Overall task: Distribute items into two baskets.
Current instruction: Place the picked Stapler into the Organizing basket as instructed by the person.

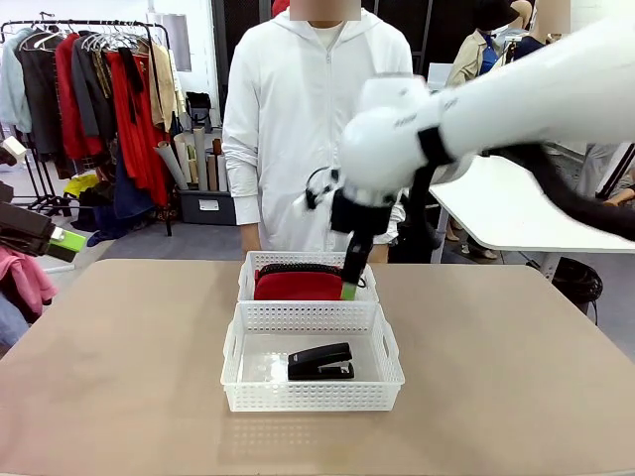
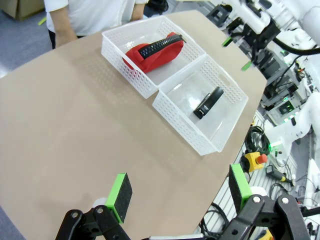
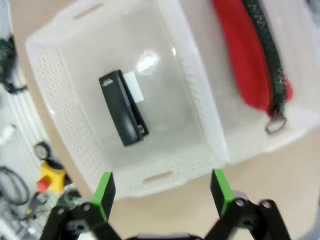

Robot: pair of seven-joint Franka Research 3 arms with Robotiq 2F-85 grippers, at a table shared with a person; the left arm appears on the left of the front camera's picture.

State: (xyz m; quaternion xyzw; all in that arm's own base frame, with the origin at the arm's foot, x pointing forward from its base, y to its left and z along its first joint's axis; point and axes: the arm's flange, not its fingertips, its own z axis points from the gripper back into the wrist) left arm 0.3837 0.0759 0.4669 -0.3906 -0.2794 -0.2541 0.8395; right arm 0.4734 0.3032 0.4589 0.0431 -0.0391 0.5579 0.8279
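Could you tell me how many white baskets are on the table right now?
2. The near basket sits at the table's middle and holds the stapler; the far basket touches its far side, toward the person, and holds the red pouch.

Two white lattice baskets sit on the table, touching end to end: the near basket (image 1: 313,395) and the far basket (image 1: 260,266). One red zippered pouch (image 1: 298,285) lies in the far one, and one black stapler (image 1: 319,362) lies in the near one, so each basket holds a single item. One tan table (image 1: 119,377) carries them all. One person in a white hooded top (image 1: 298,119) stands at the far side. Two robot grippers are counted: the right gripper (image 1: 350,288), hanging by the right end of the near basket, and the left gripper (image 2: 180,197), each with two green pads. Behind, one clothes rack (image 1: 89,89) holds perhaps a dozen garments; the hangers overlap too much for a sure count.
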